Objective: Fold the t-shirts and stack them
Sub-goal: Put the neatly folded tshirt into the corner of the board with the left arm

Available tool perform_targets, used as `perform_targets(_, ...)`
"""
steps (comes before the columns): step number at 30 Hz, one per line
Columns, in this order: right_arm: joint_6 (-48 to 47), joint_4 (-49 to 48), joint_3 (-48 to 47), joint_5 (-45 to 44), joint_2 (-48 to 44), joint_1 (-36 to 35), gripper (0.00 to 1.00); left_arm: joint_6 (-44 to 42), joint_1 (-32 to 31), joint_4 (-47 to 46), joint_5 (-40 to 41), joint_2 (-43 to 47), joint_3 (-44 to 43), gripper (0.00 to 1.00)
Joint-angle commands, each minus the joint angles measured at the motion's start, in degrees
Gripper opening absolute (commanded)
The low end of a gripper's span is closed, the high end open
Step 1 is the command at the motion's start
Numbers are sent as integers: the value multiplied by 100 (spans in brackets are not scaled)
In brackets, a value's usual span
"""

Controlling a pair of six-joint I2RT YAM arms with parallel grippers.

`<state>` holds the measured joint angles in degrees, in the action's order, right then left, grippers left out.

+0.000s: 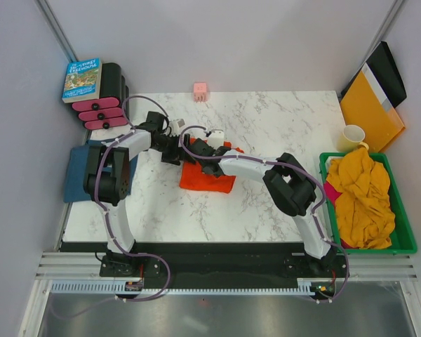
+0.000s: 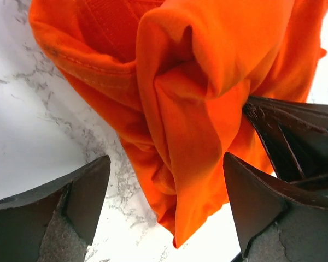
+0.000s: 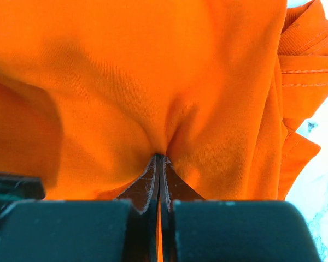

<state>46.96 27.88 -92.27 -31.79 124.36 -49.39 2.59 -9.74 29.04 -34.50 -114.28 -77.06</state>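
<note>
On my white table (image 1: 266, 203) the orange shirt (image 1: 209, 179) sits bunched up in the middle, with my left claw at its left edge and my right claw near its middle. My right claw (image 3: 159, 164) is squeezed tight on a pinch of the cloth. My left claw (image 2: 167, 164) is spread wide, and a fold of the shirt hangs between its two fingers.

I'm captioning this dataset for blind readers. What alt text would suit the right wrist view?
The right hand pinches a fold of a bright orange t-shirt, closed tight on the cloth, which fills almost the whole picture. A sliver of white marble table shows at the right edge.
</note>
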Motion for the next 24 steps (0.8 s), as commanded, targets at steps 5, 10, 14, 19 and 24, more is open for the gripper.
perform_targets(5, 173, 192, 104, 120, -157, -36, 0, 40, -327, 119, 1525, -209, -37, 89)
perform_targets(10, 191, 174, 69, 147, -148, -36, 0, 40, -415, 374, 1588, -262, -143, 78)
perform_targets(14, 191, 174, 69, 147, -175, -36, 0, 40, -415, 471, 1297, -253, -143, 62)
perform_targets(19, 182, 165, 51, 138, -175, -45, 0, 58, -467, 515, 1130, -218, -73, 62)
perform_targets(24, 173, 165, 7, 147, -157, -45, 0, -22, -564, 550, 1192, -200, -46, 57)
